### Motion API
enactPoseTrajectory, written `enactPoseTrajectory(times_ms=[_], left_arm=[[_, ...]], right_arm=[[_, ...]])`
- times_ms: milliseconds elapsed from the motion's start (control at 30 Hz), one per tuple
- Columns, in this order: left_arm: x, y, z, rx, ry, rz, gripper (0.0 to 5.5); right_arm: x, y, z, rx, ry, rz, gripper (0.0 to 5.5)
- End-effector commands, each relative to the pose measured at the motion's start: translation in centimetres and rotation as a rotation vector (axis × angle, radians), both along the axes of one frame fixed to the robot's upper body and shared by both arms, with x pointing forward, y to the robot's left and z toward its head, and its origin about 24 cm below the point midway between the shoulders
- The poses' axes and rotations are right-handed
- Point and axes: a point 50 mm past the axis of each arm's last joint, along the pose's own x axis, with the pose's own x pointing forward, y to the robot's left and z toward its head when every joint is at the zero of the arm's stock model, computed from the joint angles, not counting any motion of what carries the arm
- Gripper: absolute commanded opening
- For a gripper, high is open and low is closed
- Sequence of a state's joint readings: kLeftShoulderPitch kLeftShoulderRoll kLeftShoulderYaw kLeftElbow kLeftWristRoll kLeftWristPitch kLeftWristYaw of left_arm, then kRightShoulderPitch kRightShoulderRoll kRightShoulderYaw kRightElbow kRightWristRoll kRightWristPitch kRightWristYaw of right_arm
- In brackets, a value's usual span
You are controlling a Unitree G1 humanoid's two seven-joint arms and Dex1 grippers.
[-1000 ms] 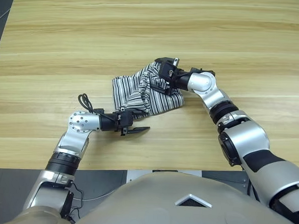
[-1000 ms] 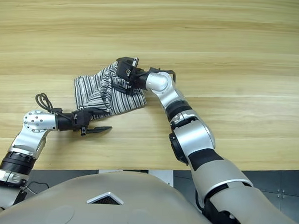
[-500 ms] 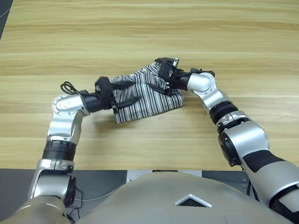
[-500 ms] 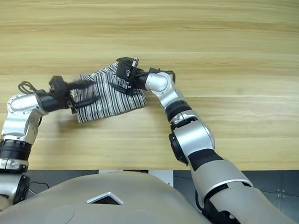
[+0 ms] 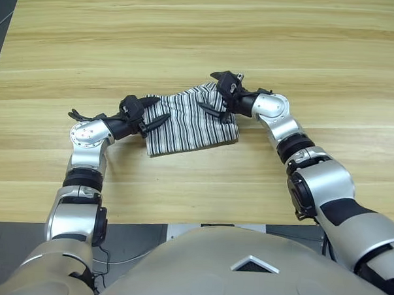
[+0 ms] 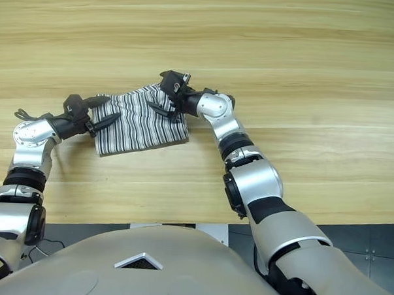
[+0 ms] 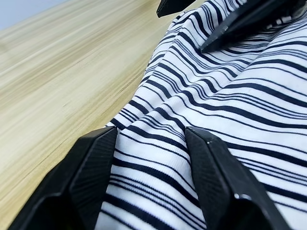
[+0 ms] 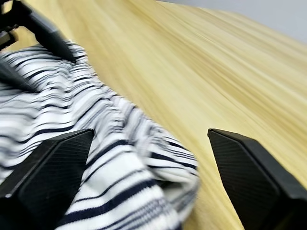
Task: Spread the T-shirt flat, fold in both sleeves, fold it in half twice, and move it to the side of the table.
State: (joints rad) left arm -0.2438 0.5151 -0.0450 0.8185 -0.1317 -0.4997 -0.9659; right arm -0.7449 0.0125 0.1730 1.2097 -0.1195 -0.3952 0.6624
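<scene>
The striped T-shirt (image 5: pixel 191 124) lies as a folded, roughly rectangular bundle on the wooden table (image 5: pixel 189 29). My left gripper (image 5: pixel 156 112) is at the shirt's left edge. It is open, and the left wrist view shows both fingers (image 7: pixel 91 172) spread over the striped cloth (image 7: pixel 230 110). My right gripper (image 5: pixel 214 93) is open at the shirt's far right corner, one finger above the cloth and one on it. In the right wrist view the rumpled corner (image 8: pixel 124 139) lies between its wide-apart fingers (image 8: pixel 254 167).
Bare wooden tabletop surrounds the shirt on all sides, with wide room at the far side and to the right (image 5: pixel 344 75). The table's near edge (image 5: pixel 180 222) runs just in front of my body. Dark floor (image 5: pixel 7 8) shows past the left edge.
My left gripper swung from the table in front of the shirt up to its left edge. The bunched shirt now lies flatter. My right gripper is still open at the far corner.
</scene>
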Motion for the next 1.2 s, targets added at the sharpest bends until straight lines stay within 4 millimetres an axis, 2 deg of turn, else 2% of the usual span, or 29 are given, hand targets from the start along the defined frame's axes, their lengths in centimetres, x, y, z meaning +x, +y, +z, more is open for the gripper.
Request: enactPoseTrajectory(times_ms=[33, 233, 333, 467, 600, 667, 767, 833, 900, 1033, 1200], left_arm=[[-0.3, -0.3, -0.8, 0.026, 0.036, -0.020, 2.63], [-0.4, -0.5, -0.9, 0.031, 0.031, -0.030, 2.63], [-0.3, -0.5, -0.8, 0.025, 0.026, -0.029, 2.63], [-0.2, -0.6, -0.8, 0.022, 0.020, -0.028, 2.63], [0.0, -0.8, -0.6, 0.017, 0.007, -0.033, 2.63], [0.0, -0.9, -0.5, 0.021, 0.003, -0.043, 2.63], [0.0, -1.0, -0.3, 0.024, -0.005, -0.056, 2.63], [0.0, -1.1, -0.1, 0.026, -0.016, -0.070, 2.63], [0.1, -1.2, 0.1, 0.027, -0.025, -0.082, 2.63], [0.2, -1.4, 0.5, 0.021, -0.039, -0.090, 2.63], [0.8, -1.3, 1.9, -0.034, -0.077, -0.083, 2.63]], right_arm=[[2.4, -1.6, 1.9, -0.002, -0.011, -0.170, 4.40], [3.3, -3.8, 1.2, -0.216, -0.055, -0.313, 4.40], [3.3, -3.9, 1.2, -0.236, -0.086, -0.323, 4.40], [3.3, -1.9, 3.4, -0.018, -0.154, -0.223, 4.40], [2.2, 1.0, 6.9, 0.363, -0.204, -0.011, 4.40], [1.6, 1.9, 7.4, 0.446, -0.189, 0.069, 4.40], [-0.5, 3.9, 4.4, 0.370, 0.035, 0.270, 4.40], [-1.6, 4.1, 2.1, 0.273, 0.195, 0.329, 4.40], [-2.1, 4.0, 0.7, 0.201, 0.293, 0.339, 4.40], [-2.3, 3.1, -1.5, 0.014, 0.361, 0.251, 4.40], [-2.7, 1.1, -4.5, -0.190, 0.423, 0.038, 4.40]])
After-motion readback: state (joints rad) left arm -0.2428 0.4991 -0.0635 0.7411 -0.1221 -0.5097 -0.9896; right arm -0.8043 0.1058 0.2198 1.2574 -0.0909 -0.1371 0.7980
